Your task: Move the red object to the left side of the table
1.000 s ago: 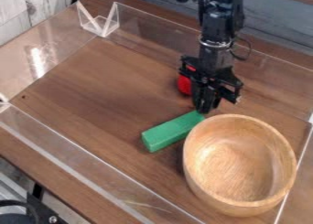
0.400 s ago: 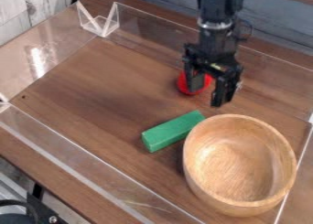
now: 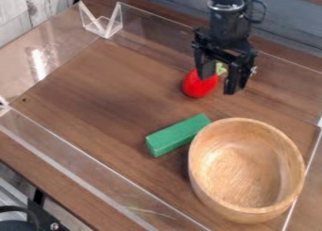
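Fingers spread wide just above the red object

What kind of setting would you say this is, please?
Probably a robot lab workcell: a wood-grain table fenced by clear acrylic walls, a robot gripper, and toy props like the red object.

A green rectangular block lies flat, below and left of the fingers, set on a diagonal. A round wooden bowl sits upright and empty, nearer the camera than the fingers, just beside the block's right end. A clear acrylic V-shaped stand rests far to their left.
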`<state>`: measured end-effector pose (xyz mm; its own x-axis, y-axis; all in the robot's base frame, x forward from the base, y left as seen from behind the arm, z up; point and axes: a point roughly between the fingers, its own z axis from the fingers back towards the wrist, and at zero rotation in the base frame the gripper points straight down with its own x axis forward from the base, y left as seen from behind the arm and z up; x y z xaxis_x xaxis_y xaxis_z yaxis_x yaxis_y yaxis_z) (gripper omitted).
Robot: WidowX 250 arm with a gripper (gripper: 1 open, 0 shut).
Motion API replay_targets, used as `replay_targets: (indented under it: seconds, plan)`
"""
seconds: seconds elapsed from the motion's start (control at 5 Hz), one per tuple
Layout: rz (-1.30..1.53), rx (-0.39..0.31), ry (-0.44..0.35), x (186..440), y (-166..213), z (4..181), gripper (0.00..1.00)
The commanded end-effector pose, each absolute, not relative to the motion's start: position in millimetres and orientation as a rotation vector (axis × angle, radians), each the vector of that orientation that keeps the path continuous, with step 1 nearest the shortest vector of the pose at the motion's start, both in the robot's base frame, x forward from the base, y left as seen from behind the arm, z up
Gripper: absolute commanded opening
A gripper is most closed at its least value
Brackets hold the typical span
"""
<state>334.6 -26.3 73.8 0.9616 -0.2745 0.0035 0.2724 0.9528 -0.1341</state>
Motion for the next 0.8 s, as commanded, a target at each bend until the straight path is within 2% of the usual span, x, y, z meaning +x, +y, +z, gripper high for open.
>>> replay_targets:
  seconds: [0.0,0.6]
  plan:
    - [-0.282,-0.119,-0.038,349,-18,78.2,1.0]
    - [-0.419,-0.108,-0.013,354,-23,44.9,1.0]
